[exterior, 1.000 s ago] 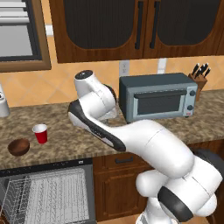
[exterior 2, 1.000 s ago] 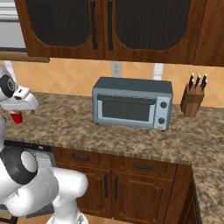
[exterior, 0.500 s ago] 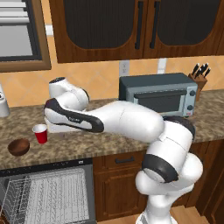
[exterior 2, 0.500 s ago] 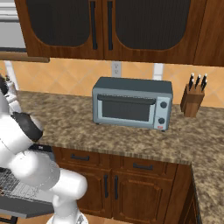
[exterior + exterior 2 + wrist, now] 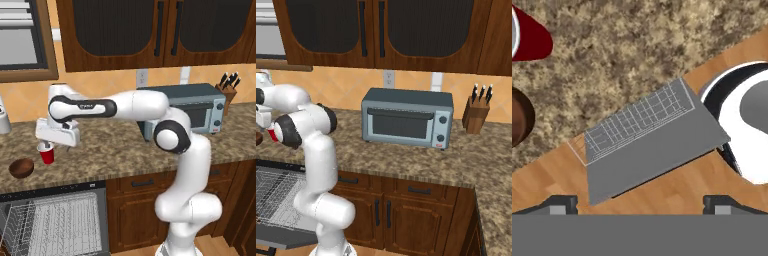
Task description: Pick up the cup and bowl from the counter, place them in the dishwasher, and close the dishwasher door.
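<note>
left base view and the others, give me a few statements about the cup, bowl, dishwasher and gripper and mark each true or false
1. The cup stands upright on the counter. True.
2. The bowl sits in the dishwasher rack. False: it is on the counter, beside the cup.
3. The dishwasher door is shut. False: it hangs open, racks showing.
4. The gripper has its fingers spread with nothing between them. True.
5. The toaster oven is left of the knife block in the right base view. True.
</note>
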You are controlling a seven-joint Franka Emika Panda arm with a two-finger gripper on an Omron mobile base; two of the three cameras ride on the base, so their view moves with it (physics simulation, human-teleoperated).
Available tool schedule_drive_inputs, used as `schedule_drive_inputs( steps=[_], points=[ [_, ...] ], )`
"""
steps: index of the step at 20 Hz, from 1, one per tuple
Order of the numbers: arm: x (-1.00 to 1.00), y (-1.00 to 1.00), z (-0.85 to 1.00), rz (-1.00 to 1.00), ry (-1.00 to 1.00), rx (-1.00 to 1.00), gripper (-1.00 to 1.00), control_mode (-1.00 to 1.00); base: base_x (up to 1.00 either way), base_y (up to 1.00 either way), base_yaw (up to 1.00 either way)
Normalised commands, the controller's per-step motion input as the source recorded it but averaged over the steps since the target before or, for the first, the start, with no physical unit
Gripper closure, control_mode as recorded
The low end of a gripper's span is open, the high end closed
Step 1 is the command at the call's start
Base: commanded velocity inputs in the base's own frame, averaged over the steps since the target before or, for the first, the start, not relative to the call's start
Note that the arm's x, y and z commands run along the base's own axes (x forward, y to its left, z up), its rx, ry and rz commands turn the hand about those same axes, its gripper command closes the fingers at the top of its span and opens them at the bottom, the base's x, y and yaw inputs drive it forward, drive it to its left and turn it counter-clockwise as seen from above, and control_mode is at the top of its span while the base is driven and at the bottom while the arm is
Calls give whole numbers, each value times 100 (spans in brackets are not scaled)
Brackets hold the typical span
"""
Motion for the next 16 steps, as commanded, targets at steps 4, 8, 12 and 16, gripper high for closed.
schedule_drive_inputs(
  steps=[4,8,12,16],
  points=[
    [88,5,-14,-42,-2,47,-100,-100,0,0,0],
    [26,42,-8,-14,-6,15,-100,-100,0,0,0],
    [49,31,-52,0,-15,0,-100,-100,0,0,0],
    [65,1,-64,0,-26,0,-100,-100,0,0,0]
  ],
)
